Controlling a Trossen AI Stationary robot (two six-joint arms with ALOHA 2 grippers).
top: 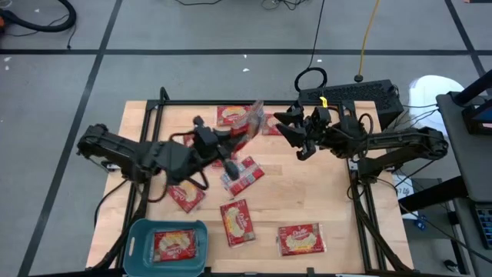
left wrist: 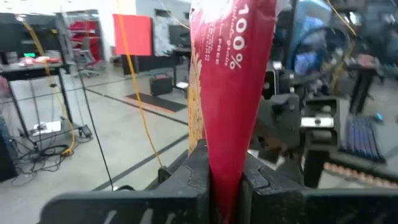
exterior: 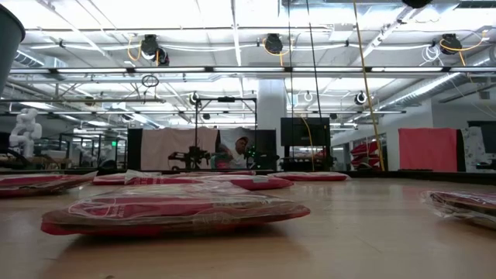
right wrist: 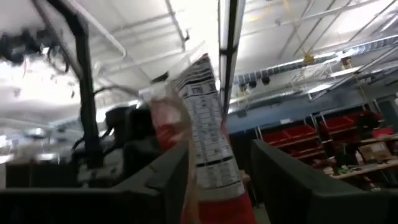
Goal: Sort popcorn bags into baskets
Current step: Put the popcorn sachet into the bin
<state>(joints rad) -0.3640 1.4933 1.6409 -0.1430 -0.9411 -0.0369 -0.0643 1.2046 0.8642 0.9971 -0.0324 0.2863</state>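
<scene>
The flat red popcorn packet [left wrist: 230, 93] was cut off above; its lettering was only partly readable.

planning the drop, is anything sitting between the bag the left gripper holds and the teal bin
Nothing visible stands in the way. The left gripper is shut on a flat red popcorn packet raised above the table's far middle; the teal-blue rectangular plastic bin sits at the near left edge. Other red packets lie flat beneath that route.
</scene>
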